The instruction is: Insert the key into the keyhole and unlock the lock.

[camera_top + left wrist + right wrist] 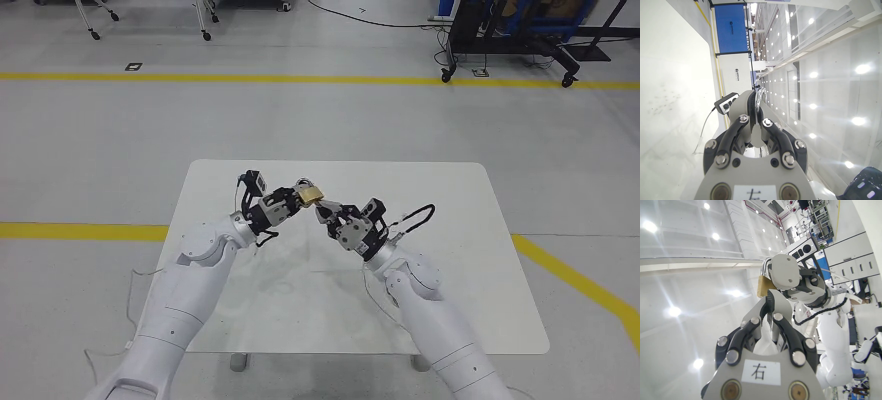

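Brass lock (312,194) sits just above mid-frame in the top view, held over the white table (450,300). The left gripper (755,97) has its jaws clamped on the silver shackle (762,93). The right gripper (770,296), jaws pressed together, has its tips against the lock's body; what they pinch is hidden.

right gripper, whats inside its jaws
The right gripper has its jaws shut, tips at the base of the brass padlock. Anything pinched between them is hidden by the jaws themselves.
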Motion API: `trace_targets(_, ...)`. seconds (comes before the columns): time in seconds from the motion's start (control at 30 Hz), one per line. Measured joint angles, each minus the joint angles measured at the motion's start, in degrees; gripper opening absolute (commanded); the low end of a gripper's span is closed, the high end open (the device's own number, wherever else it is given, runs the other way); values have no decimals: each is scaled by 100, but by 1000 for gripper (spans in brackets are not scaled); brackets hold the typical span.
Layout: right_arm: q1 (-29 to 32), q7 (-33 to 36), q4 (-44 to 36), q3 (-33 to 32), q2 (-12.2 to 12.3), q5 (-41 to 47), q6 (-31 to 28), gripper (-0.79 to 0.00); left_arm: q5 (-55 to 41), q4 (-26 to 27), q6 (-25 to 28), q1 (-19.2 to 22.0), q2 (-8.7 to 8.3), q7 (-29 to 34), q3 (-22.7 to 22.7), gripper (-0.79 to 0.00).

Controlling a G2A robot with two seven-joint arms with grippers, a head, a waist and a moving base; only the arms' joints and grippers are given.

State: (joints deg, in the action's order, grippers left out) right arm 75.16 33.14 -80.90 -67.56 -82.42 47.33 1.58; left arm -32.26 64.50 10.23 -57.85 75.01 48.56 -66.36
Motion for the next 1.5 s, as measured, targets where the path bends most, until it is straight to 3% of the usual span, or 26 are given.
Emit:
trace_targets(0.03, 31, -90, -91, 28, 11, -240, -52, -702, -59, -10, -8, 1, 1, 15, -16, -785)
trace_targets(0.17, 140, -443, -364, 57, 47, -950, -272, -665, -186, -44, -57, 13, 4, 53, -43, -785)
trace_targets(0.27, 240, -677, -592, 64, 76, -1454, -404, -557, -222, -63, -83, 21, 5, 67, -50, -785)
trace_targets(0.43, 405, -851, -951, 22, 140, -2194, -436, -296, -238, -73, -113, 31, 6, 89, -47, -785)
trace_targets(0.53, 500, -908, -1114, -24, 170, -2421, -410, -43, -257, -83, -107, 34, 9, 106, -44, -785)
trace_targets(0.57, 529, -921, -1160, -45, 178, -2458, -412, 0, -254, -88, -111, 37, 10, 106, -40, -785)
trace_targets(0.77, 843, -1027, -1644, -474, 300, -3158, -583, 0, 241, -114, -204, 97, 12, -88, 130, -785)
trace_targets(0.93, 1303, -1291, -2317, -1134, 434, -3991, -569, 0, 1130, -53, -277, 112, 46, -333, 548, -785)
trace_targets(1.23, 1336, -1323, -2365, -1185, 441, -4046, -559, 0, 2910, -127, -403, 231, 156, -880, 1419, -785)
trace_targets(1.4, 1336, -1323, -2366, -1186, 441, -4046, -559, 0, 3178, -381, -857, 415, 210, -771, 1626, -625)
trace_targets(1.5, 1336, -1323, -2366, -1186, 441, -4046, -559, 0, 3274, -455, -933, 481, 225, -832, 1653, -409)
